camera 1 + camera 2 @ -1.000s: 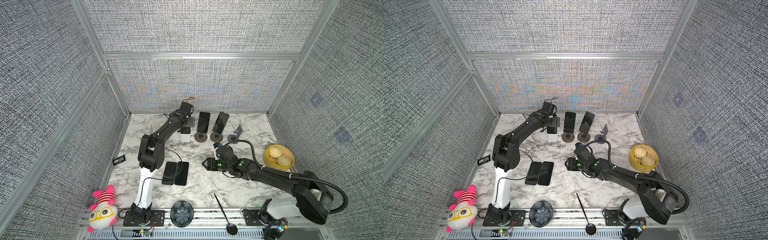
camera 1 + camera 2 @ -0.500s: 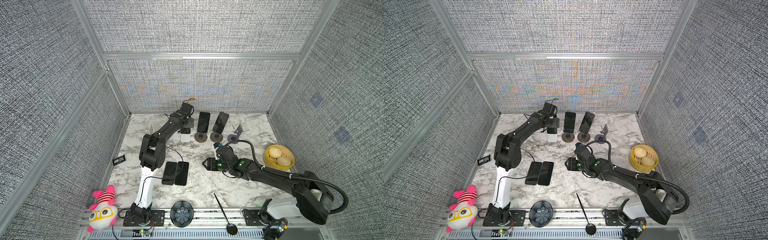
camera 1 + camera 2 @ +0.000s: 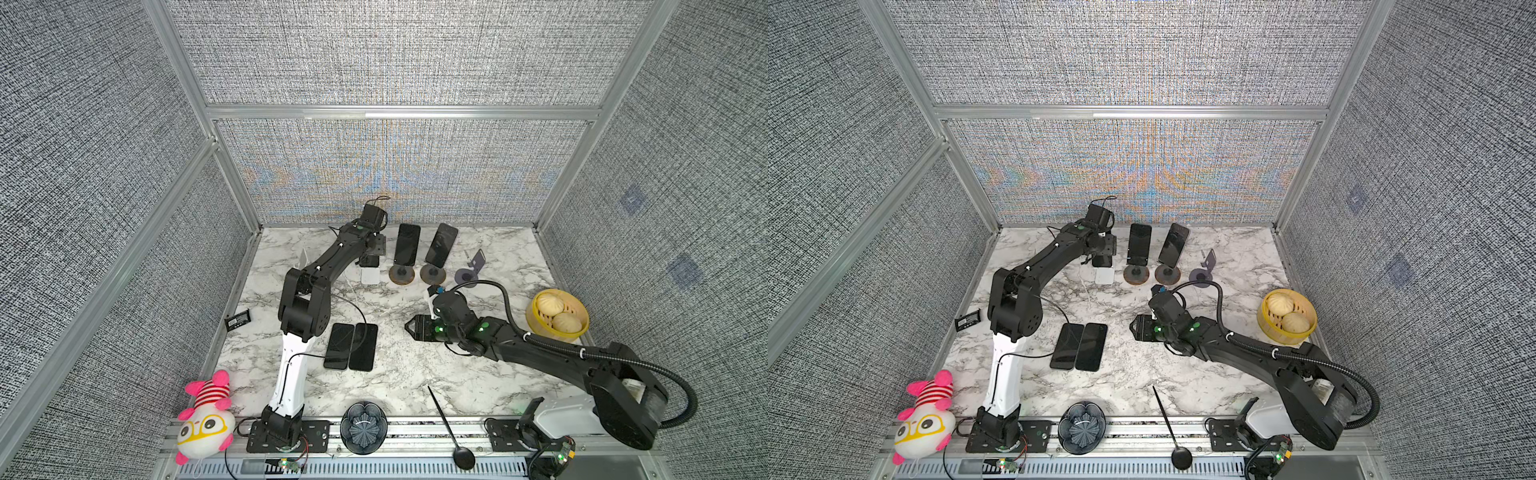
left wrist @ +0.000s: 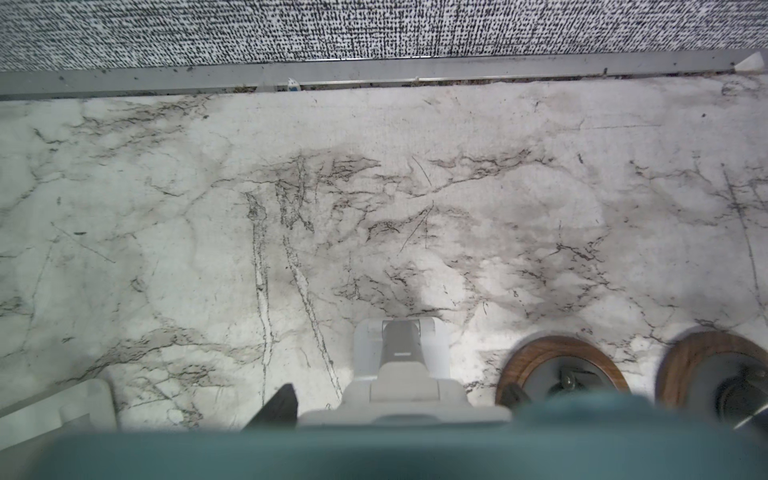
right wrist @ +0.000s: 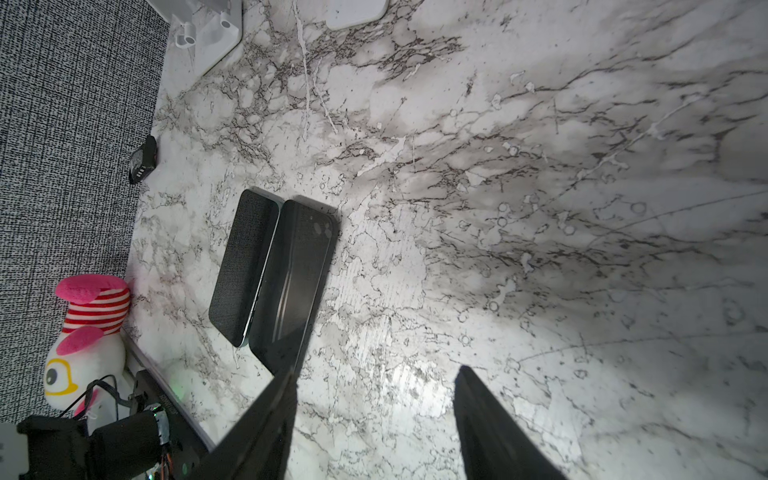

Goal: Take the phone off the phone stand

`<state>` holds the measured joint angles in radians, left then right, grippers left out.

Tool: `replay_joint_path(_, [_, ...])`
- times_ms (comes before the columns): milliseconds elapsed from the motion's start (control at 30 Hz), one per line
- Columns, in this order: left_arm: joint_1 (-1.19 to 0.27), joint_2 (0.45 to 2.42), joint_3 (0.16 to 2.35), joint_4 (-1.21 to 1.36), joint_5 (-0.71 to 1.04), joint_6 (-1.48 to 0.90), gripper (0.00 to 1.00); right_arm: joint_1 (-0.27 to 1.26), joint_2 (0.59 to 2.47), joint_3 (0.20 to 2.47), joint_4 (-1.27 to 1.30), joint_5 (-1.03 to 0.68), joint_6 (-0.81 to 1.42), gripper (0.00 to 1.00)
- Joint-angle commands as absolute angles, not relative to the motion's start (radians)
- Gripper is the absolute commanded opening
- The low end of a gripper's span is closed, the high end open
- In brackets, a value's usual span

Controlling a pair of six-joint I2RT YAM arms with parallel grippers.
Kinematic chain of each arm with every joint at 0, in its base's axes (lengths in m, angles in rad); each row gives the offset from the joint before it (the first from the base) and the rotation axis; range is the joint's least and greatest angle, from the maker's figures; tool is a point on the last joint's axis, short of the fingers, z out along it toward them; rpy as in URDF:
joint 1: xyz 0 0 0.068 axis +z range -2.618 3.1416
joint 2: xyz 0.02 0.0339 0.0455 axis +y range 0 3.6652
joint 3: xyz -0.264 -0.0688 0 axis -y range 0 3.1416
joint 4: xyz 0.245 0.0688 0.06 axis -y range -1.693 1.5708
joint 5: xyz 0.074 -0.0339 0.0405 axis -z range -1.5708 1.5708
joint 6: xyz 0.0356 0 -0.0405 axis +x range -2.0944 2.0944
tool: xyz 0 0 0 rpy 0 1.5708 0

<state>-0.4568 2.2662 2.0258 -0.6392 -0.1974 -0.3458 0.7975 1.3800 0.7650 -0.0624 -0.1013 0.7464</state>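
Observation:
At the back of the marble table a phone (image 3: pixel 369 262) leans on a white phone stand (image 3: pixel 370 275). My left gripper (image 3: pixel 371 253) hangs over it from above. In the left wrist view the phone is a blurred teal band (image 4: pixel 415 453) above the stand (image 4: pixel 401 345), with my left gripper (image 4: pixel 401 399) astride it, one black fingertip (image 4: pixel 284 405) on each side. Whether the pads touch the phone is hidden. My right gripper (image 3: pixel 409 326) (image 5: pixel 376 372) stands open over bare marble at mid-table, holding nothing.
Two more phones (image 3: pixel 407 245) (image 3: pixel 440 245) lean on wood-rimmed round stands to the right, then an empty grey stand (image 3: pixel 473 268). Two phones (image 3: pixel 351 345) lie flat at front left. A yellow steamer basket (image 3: pixel 582 328), black spoon (image 3: pixel 449 424), dark bowl (image 3: pixel 363 428) and plush toy (image 3: pixel 205 415) border the table.
My left gripper's jaws have come closer together around the phone on the white stand. The right arm has not moved.

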Motion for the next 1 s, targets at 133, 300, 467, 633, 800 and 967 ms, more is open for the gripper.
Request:
replay_joint_path(133, [-0.457,2.226,2.033,-0.666,-0.224,-0.348,0.65,0.796,1.378,0.771,-0.054,-0.09,0.744,0.61])
replay_joint_path(300, [-0.457,2.174,2.024,-0.695,-0.221,-0.352,0.61,0.796,1.376,0.773,-0.059,-0.086,0.743,0.61])
replay_joint_path(467, [-0.457,2.101,1.985,-0.708,-0.206,-0.357,0.53,0.795,1.374,0.772,-0.063,-0.084,0.739,0.61])
replay_joint_path(633, [-0.459,2.054,1.971,-0.753,-0.187,-0.357,0.5,0.793,1.372,0.772,-0.069,-0.084,0.735,0.61])
replay_joint_path(800, [-0.473,1.993,1.936,-0.807,-0.182,-0.383,0.4,0.791,1.352,0.767,-0.1,-0.066,0.726,0.61])
replay_joint_path(967, [-0.511,1.899,1.837,-0.821,-0.159,-0.405,0.33,0.782,1.317,0.748,-0.145,-0.044,0.721,0.61])
